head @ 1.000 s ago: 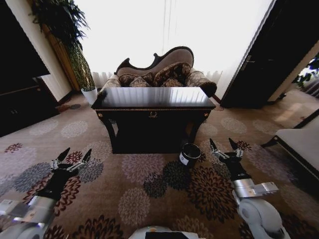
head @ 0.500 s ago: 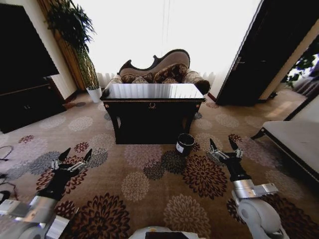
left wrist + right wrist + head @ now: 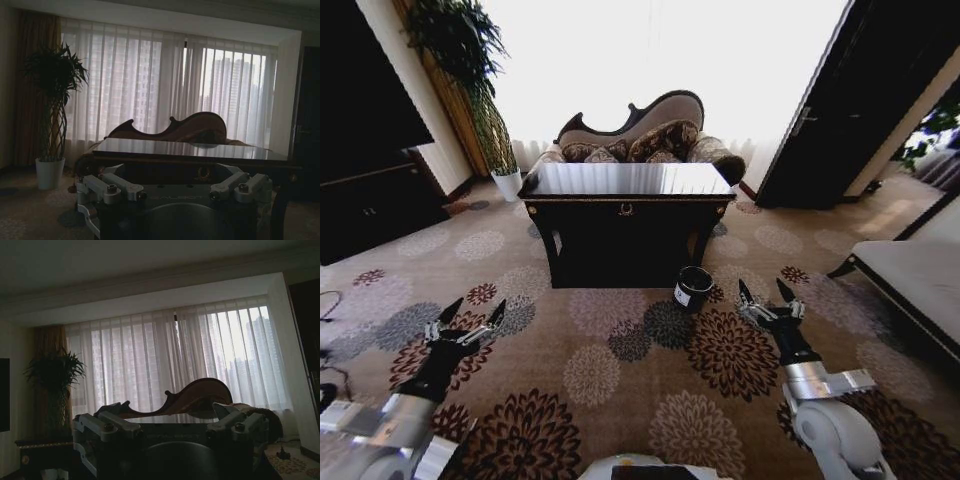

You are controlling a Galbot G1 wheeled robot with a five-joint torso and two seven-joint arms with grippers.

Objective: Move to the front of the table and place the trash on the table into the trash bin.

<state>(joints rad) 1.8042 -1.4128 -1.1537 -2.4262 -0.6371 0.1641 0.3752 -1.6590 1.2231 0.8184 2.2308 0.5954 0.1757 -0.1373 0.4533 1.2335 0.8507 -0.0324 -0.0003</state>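
Observation:
The dark glossy table (image 3: 626, 208) stands straight ahead across the patterned carpet, its top showing only window glare, and the trash is out of view. On the floor by the table's right front leg sits the small black trash bin (image 3: 693, 287) with a white label. My left gripper (image 3: 473, 315) hovers open high over the carpet, well short of the table. My right gripper (image 3: 765, 297) is open too, just right of the bin. In the left wrist view the open left gripper (image 3: 175, 189) faces the table (image 3: 190, 151). The right gripper (image 3: 172, 427) also stands open in its wrist view.
A curved sofa (image 3: 640, 135) stands behind the table before a bright window. A tall plant in a white pot (image 3: 506, 183) and a dark cabinet (image 3: 370, 205) are at the left. A pale bench (image 3: 910, 285) lies at the right and a dark door (image 3: 820, 110) behind it.
The whole view has shifted: the table and bin look a little smaller and farther than a second ago, so the camera moved. Both arms hold the same open pose.

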